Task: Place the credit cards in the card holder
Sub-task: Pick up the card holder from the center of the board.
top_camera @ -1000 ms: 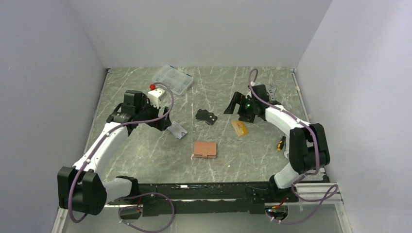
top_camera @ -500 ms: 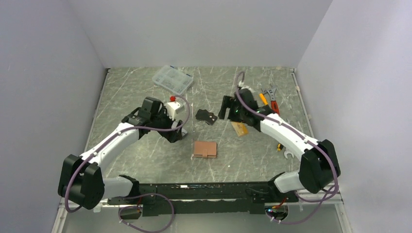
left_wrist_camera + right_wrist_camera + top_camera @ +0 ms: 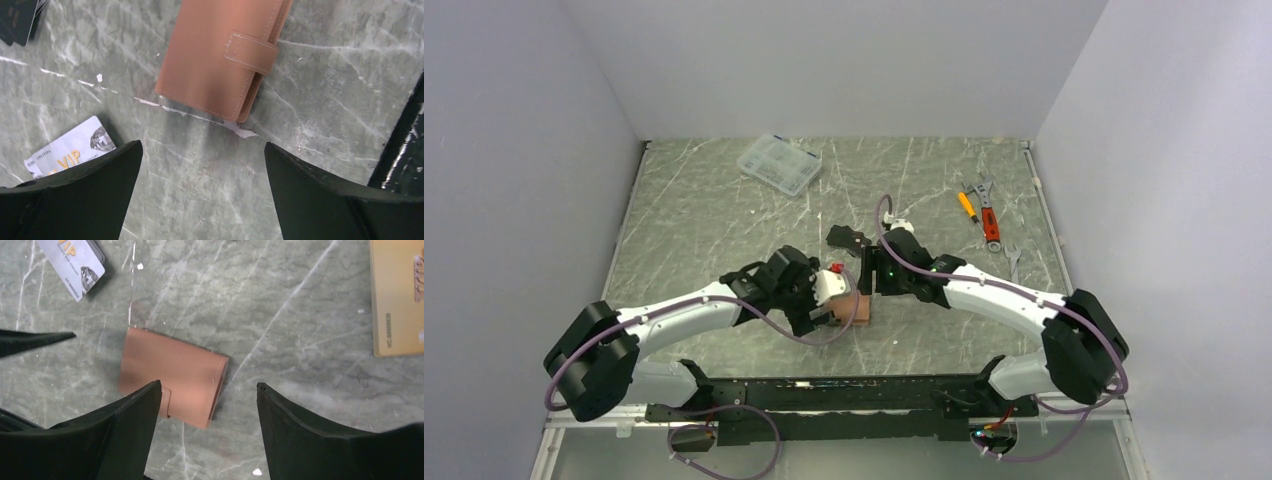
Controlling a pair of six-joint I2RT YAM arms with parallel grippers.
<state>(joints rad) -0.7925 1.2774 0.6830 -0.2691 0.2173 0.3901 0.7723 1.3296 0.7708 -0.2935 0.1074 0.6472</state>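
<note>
Left gripper (image 3: pixel 202 147) and right gripper (image 3: pixel 209 385) gape empty beside the card holder (image 3: pixel 210 50) (soft, light, I reckon); I'd pinch its tab.

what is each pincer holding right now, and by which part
Nothing is held. The left pincer and the right pincer both hover open near the closed card holder, which lies flat on the table.

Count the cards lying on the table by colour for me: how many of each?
Silver-grey card: 1
Black cards: at least 2
Orange-gold card: 1
Total: at least 4
</note>
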